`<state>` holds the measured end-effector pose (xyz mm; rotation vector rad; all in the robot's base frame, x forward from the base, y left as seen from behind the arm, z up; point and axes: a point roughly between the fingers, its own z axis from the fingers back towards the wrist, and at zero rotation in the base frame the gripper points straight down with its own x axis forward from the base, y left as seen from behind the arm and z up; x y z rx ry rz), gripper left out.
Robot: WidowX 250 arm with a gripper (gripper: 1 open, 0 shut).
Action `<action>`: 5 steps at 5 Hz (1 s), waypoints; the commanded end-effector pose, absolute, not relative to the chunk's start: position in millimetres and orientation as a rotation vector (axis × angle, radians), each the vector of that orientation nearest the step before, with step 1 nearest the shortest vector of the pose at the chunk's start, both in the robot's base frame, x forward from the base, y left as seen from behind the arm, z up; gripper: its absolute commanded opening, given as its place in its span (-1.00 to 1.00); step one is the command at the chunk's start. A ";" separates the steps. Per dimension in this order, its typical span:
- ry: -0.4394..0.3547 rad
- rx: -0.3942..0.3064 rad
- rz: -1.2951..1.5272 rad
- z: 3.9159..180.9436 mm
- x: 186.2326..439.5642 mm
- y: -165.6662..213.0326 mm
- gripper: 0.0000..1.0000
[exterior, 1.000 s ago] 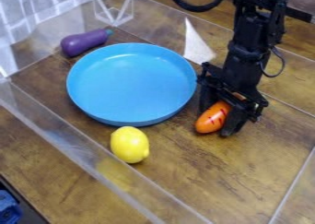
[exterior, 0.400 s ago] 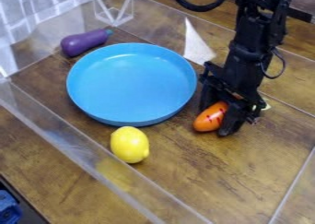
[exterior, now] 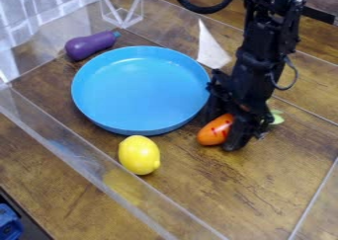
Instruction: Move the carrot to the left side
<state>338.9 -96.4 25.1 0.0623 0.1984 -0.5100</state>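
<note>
The orange carrot (exterior: 212, 132) lies low over the wooden table just off the blue plate's right edge, its dark groove marks facing the camera. My black gripper (exterior: 228, 128) points steeply down from above, and its fingers (exterior: 243, 133) are closed around the carrot's right part. The arm rises behind it toward the top right. The carrot's green stem end shows past the fingers, at their right.
A large blue plate (exterior: 95, 104) fills the middle left. A yellow lemon (exterior: 138, 154) sits in front of it, and a purple eggplant (exterior: 90, 44) behind it at left. A white cone-like piece (exterior: 209, 41) stands behind the plate. Clear plastic walls (exterior: 53, 120) border the left and front.
The gripper and the carrot in it have shifted together a little to the left and toward the camera, closer to the plate's rim, and the wrist has rolled slightly.
</note>
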 end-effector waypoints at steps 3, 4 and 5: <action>0.043 0.103 -0.529 90.1 359.9 -48.9 -1.00; 0.025 0.104 -0.589 106.0 358.1 -48.6 -1.00; 0.006 0.095 -0.648 120.3 354.0 -49.8 -1.00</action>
